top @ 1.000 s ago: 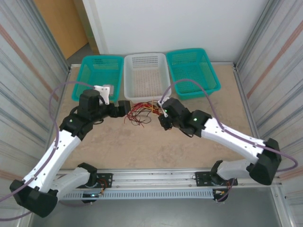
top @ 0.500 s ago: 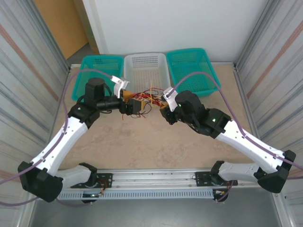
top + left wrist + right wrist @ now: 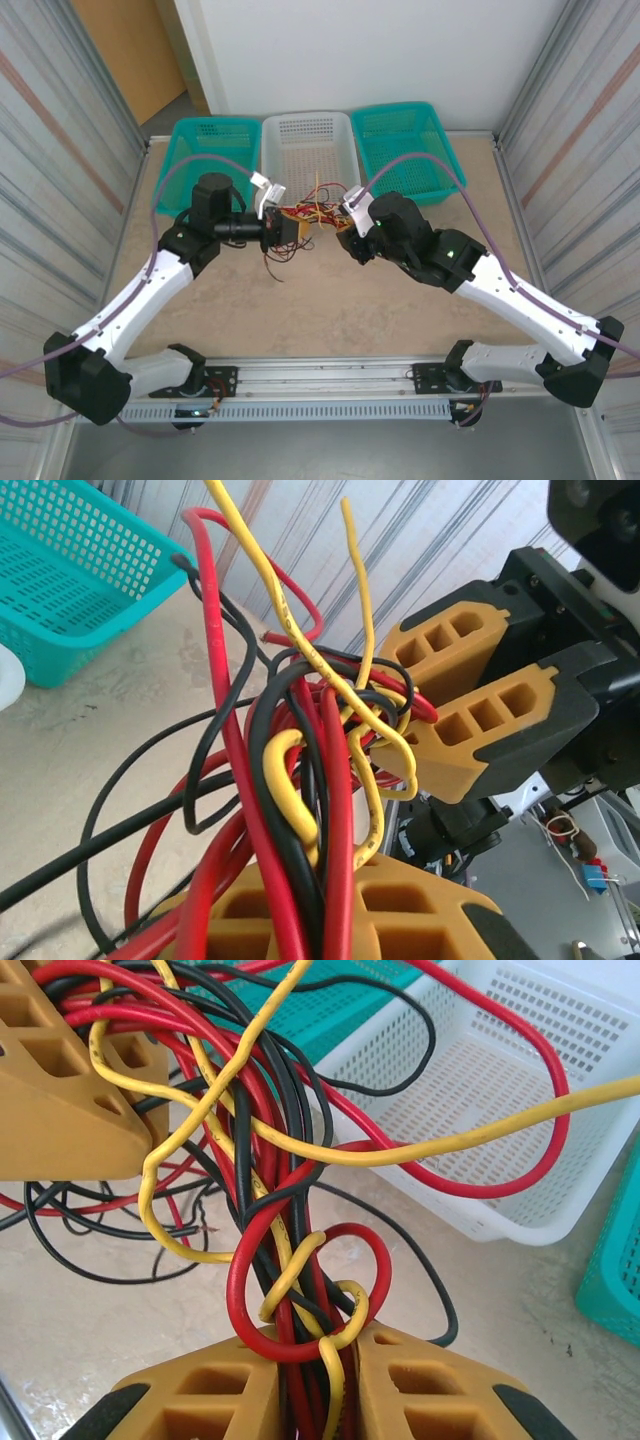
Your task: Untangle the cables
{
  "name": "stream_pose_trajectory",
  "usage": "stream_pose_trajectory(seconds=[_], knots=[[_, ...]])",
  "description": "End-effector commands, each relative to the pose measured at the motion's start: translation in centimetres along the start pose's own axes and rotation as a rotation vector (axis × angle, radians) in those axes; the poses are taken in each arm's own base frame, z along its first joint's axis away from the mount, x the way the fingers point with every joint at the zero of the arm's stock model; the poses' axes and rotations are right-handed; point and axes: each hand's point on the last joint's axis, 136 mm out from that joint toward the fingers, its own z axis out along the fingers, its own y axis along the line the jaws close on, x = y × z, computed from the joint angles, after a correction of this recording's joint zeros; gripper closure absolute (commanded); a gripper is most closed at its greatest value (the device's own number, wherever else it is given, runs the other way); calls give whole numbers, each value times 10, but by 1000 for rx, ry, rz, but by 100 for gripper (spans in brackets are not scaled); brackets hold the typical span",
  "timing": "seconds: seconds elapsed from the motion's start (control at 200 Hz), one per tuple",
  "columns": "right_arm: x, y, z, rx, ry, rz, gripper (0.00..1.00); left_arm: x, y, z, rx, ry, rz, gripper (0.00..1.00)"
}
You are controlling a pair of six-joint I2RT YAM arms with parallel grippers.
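At mid-frame from above, my left arm (image 3: 130, 310) and right arm (image 3: 520, 300) bend inward; left claw (image 3: 283, 228) and right claw (image 3: 350, 238) each clamp the cables (image 3: 312, 212), bunched between them over the counter (image 3: 300, 320).

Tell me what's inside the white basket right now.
The white basket looks empty. The raised cables cross its near rim, hiding that strip.

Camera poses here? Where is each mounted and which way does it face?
Top external: above, behind the bases, looking down at table, both arms, left gripper, right gripper.
Left wrist: on left arm, facing right gripper across the cables; own fingers at bottom.
Right wrist: facing left gripper and white basket; own fingers at bottom.
Shared: both wrist views show the cables.
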Motion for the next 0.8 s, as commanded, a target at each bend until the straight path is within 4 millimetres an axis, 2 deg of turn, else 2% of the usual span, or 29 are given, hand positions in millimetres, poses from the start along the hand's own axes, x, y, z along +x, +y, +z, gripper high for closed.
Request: stream_pose_trajectory(seconds=[0.0, 0.035, 0.115, 0.205, 0.256, 0.296, 0.321, 0.341, 0.381, 0.436, 0.501, 0.526, 0.606, 0.651, 0.792], knots=[[-25, 7, -15, -41, -97, 34, 76, -3, -7, -1, 13, -31, 17, 100], [-26, 5, -16, -27, -102, 44, 70, -4, -3, -1, -16, -47, 14, 100], [-28, -11, -20, 55, -115, 79, 36, -8, 9, -5, -126, -97, 19, 100], [-30, -53, -41, 284, -163, 171, 9, -13, 29, -18, -316, -161, 50, 100], [-30, -74, -60, 395, -197, 224, 1, -15, 35, -26, -387, -197, 78, 100], [-30, -86, -77, 453, -231, 268, 1, -18, 34, -32, -404, -237, 96, 100], [-30, -90, -80, 470, -241, 287, 1, -22, 32, -35, -410, -265, 106, 100], [-33, -93, -93, 470, -274, 313, 1, -24, 31, -38, -413, -285, 114, 100], [-36, -95, -105, 467, -303, 356, 1, -28, 26, -41, -409, -314, 134, 100], [-47, -89, -114, 404, -324, 401, 1, -32, 18, -42, -390, -334, 166, 100], [-68, -67, -116, 247, -319, 426, 0, -35, 6, -38, -324, -331, 196, 100], [-76, -55, -105, 191, -284, 422, 2, -36, 0, -36, -295, -330, 197, 100], [-101, -27, -91, 54, -233, 429, 14, -40, -8, -30, -228, -340, 183, 100], [-114, -20, -85, 26, -229, 448, 20, -41, -10, -29, -223, -342, 182, 100], [-139, -3, -57, -40, -209, 475, 28, -45, -16, -26, -253, -350, 209, 100]])
